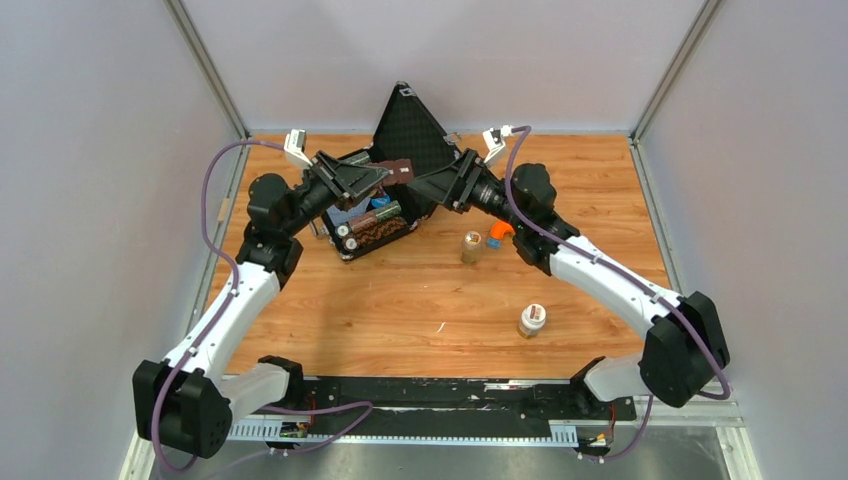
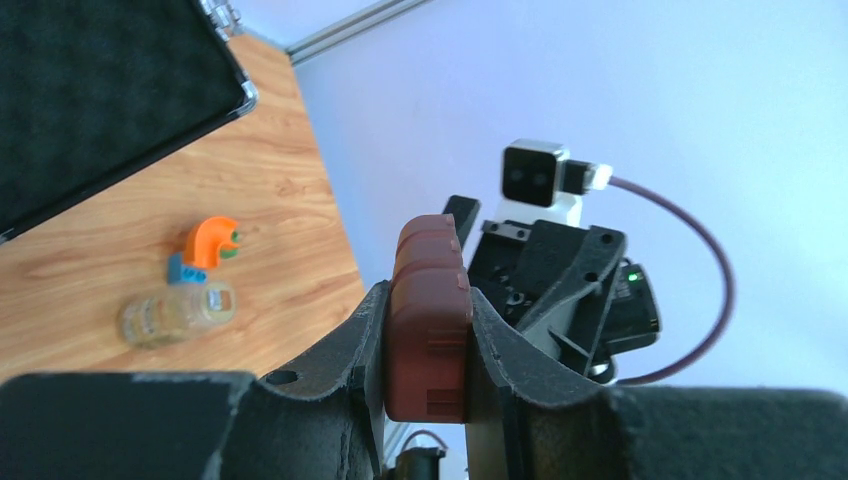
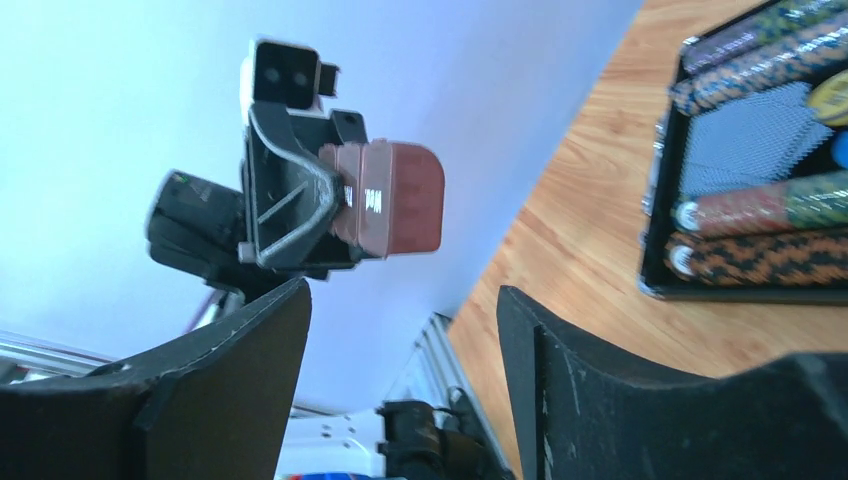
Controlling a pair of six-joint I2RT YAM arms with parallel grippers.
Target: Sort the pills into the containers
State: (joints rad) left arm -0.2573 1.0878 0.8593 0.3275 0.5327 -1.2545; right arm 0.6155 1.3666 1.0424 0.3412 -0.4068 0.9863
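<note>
The containers point(image 2: 432, 250), a dark brown strip of joined lidded compartments, are held in the air, with my left gripper point(image 2: 428, 335) shut on one end. From above, the containers point(image 1: 398, 170) hang over the black case, lids shut. My right gripper point(image 1: 414, 187) faces their free end, a short way off. In the right wrist view the right gripper point(image 3: 400, 330) stands open with nothing between its fingers, and the containers point(image 3: 390, 200) show beyond it, apart from it. No loose pills show.
An open black case point(image 1: 410, 125) stands at the back centre, with patterned tubes point(image 1: 372, 226) in its tray. A clear vial point(image 1: 471, 247) and an orange-and-blue piece point(image 1: 500, 232) sit right of it. A white-capped bottle point(image 1: 532, 320) stands nearer the front.
</note>
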